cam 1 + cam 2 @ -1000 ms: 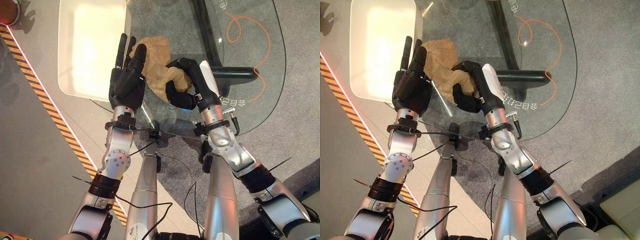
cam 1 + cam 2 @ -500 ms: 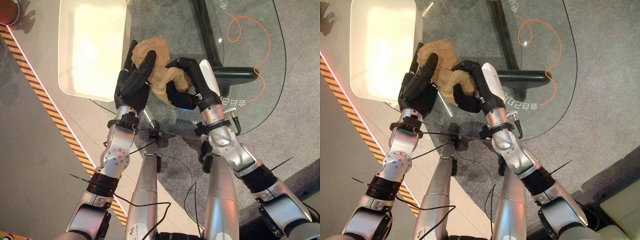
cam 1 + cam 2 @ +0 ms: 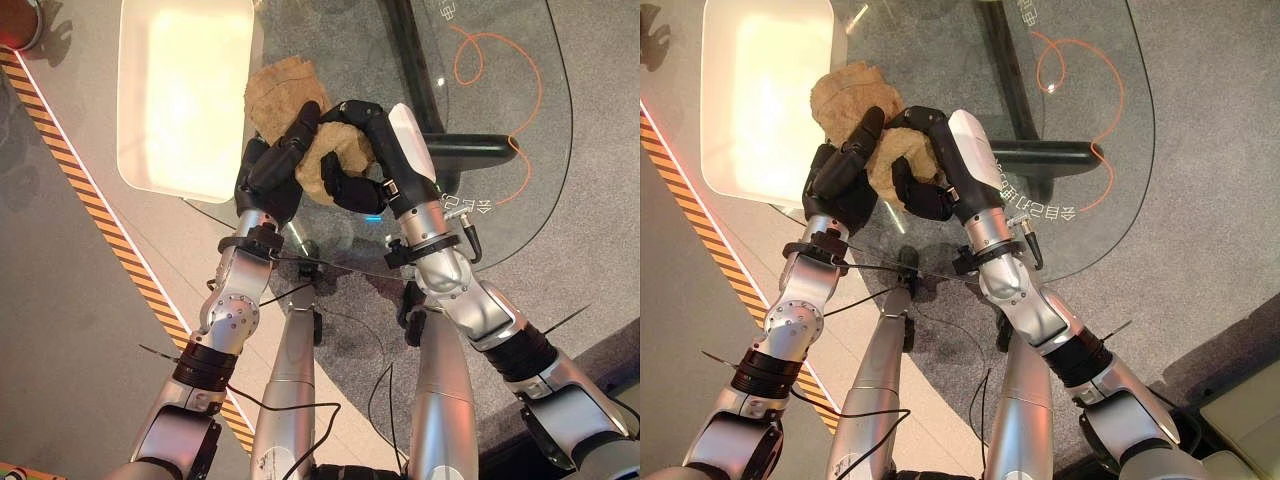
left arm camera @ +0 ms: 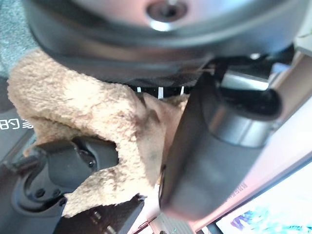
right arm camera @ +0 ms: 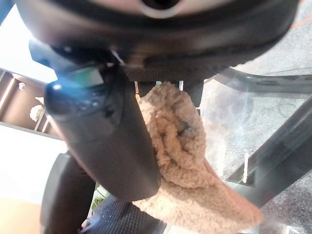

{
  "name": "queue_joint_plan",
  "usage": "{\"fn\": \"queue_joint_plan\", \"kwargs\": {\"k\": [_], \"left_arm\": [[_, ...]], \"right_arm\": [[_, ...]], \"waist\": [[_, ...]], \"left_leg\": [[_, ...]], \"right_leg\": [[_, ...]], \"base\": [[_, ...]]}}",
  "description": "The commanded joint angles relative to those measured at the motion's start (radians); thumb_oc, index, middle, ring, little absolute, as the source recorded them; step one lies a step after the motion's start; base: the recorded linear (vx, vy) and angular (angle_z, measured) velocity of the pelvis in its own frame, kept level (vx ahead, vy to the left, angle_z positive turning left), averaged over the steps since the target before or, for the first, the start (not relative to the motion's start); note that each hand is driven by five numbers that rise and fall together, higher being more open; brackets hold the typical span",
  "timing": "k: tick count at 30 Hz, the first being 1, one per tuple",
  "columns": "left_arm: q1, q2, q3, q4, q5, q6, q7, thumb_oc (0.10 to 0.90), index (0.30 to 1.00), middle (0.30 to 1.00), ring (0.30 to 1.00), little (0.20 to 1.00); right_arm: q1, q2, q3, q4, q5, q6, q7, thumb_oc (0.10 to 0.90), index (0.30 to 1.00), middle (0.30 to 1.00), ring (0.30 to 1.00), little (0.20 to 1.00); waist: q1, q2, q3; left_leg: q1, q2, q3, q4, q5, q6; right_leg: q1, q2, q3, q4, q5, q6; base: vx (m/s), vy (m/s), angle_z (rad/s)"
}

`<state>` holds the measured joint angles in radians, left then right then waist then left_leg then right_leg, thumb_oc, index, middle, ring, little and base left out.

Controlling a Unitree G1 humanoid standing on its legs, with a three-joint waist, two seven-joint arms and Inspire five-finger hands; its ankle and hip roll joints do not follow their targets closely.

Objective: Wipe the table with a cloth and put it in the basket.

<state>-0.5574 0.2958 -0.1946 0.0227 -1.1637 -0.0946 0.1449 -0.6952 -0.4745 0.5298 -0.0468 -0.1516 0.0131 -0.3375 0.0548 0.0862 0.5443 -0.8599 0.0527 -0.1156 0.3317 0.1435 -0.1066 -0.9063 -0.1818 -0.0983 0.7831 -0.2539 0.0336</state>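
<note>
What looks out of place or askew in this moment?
Nothing stands out. The left hand is closing and the right hand is closed on the bunched tan cloth above the glass table, beside the white basket.

An orange cord (image 3: pixel 497 62) loops beneath the glass, well away from a black-and-yellow floor stripe (image 3: pixel 95 218).

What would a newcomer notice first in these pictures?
First, the tan cloth, bunched up near the glass table's left edge with both hands on it: the left hand is closing on its left side, and the right hand curls round it from the right. Next, the white basket just left of the cloth, and an orange cord looping at the table's far right.
</note>
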Motion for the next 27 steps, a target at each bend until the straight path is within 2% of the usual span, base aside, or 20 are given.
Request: {"fn": "queue_joint_plan", "kwargs": {"k": [1,16,21,25,26,27], "left_arm": [[-0.107,0.013,-0.006,-0.064,0.036,-0.070,-0.033,0.100,0.300,0.300,0.300,0.200],[-0.104,0.003,0.008,-0.082,0.075,-0.134,-0.022,0.100,0.300,0.300,0.300,0.200],[-0.101,-0.008,0.019,-0.086,0.095,-0.190,0.005,0.100,0.300,0.300,0.300,0.200],[-0.102,-0.011,0.026,-0.087,0.105,-0.207,0.012,0.100,0.300,0.300,0.300,0.200],[-0.103,-0.012,0.029,-0.089,0.105,-0.208,0.015,0.100,0.300,0.300,0.300,0.200],[-0.103,-0.013,0.032,-0.094,0.116,-0.218,0.028,0.100,0.300,0.300,0.300,0.200]], "right_arm": [[-0.172,0.069,-0.015,-0.208,-0.025,-0.131,-0.030,0.100,0.300,0.300,0.300,0.200],[-0.164,0.074,-0.022,-0.213,-0.026,-0.122,-0.021,0.100,0.300,0.300,0.300,0.200],[-0.159,0.086,-0.025,-0.209,-0.036,-0.125,-0.019,0.100,0.300,0.300,0.300,0.200],[-0.159,0.089,-0.028,-0.205,-0.033,-0.125,-0.021,0.100,0.300,0.300,0.300,0.200],[-0.158,0.089,-0.031,-0.205,-0.024,-0.125,-0.021,0.193,0.380,0.380,0.380,0.293],[-0.155,0.091,-0.033,-0.206,-0.027,-0.127,-0.024,0.800,0.900,0.900,0.900,0.900]], "waist": [[-0.002,-0.008,-0.024],[0.000,-0.011,-0.024],[0.001,-0.013,-0.024],[0.002,-0.014,-0.024],[0.002,-0.015,-0.024],[0.003,-0.015,-0.024]], "left_leg": [[0.027,-0.097,0.116,0.124,-0.161,0.122],[0.024,-0.100,0.112,0.122,-0.160,0.120],[0.024,-0.101,0.110,0.121,-0.162,0.120],[0.022,-0.101,0.109,0.122,-0.162,0.120],[0.022,-0.102,0.109,0.124,-0.162,0.120],[0.022,-0.103,0.108,0.123,-0.162,0.120]], "right_leg": [[0.035,0.061,-0.024,-0.240,0.184,0.009],[0.031,0.062,-0.024,-0.240,0.182,0.009],[0.031,0.064,-0.024,-0.241,0.181,0.009],[0.029,0.064,-0.025,-0.238,0.180,0.009],[0.029,0.064,-0.026,-0.238,0.180,0.008],[0.030,0.064,-0.025,-0.239,0.180,0.008]], "base": [[0.00,0.000,0.00],[0.00,0.000,0.00],[0.00,0.000,0.00],[0.00,0.000,0.00],[0.00,0.000,0.00],[0.00,0.000,0.00]]}}
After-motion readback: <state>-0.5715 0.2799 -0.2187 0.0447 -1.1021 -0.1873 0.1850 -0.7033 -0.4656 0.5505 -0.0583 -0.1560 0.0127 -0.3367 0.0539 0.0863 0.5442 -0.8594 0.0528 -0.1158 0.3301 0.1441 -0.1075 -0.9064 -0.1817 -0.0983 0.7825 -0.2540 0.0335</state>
